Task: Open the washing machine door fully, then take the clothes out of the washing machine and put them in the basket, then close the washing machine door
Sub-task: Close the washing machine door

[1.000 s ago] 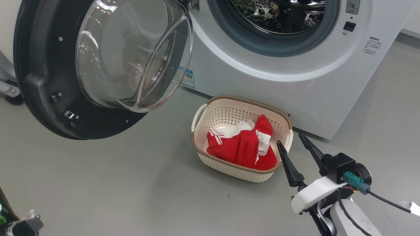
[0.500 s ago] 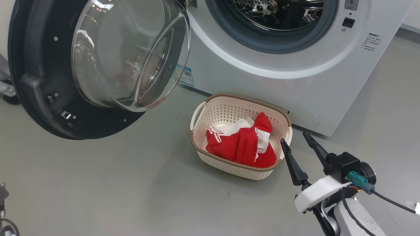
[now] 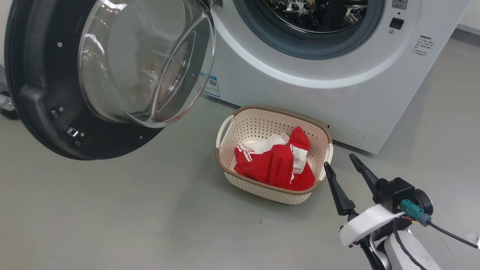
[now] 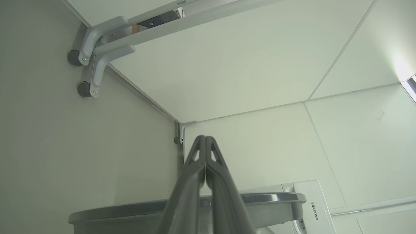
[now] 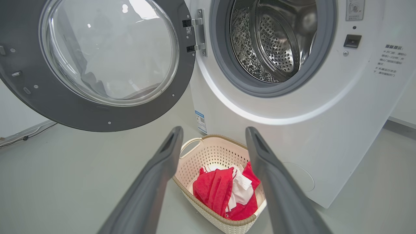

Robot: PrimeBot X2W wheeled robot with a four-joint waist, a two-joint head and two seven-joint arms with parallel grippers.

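The washing machine (image 3: 300,93) (image 5: 325,146) stands at the back with its door (image 3: 48,93) (image 5: 97,107) swung wide open to the left. Its steel drum (image 5: 276,42) shows no fabric. The red and white clothes (image 3: 275,163) (image 5: 224,191) lie bunched in the cream basket (image 3: 240,127) (image 5: 208,152) on the floor before the machine. My right gripper (image 3: 341,165) (image 5: 213,131) is open, just right of the basket's right handle, nothing between its fingers. My left gripper (image 4: 205,138) is shut and empty, pointing at white panels above a dark curved rim (image 4: 273,198).
Grey floor (image 3: 131,210) spreads wide to the left and front of the basket. Wheeled grey frame legs (image 4: 91,55) stand against a white wall. A grey foot with a caster (image 3: 5,107) sits behind the door at the far left.
The head camera has shifted, so the whole scene slid slightly left and up. Dark robot parts at the head view's lower left have left the frame. The right gripper stays open beside the basket.
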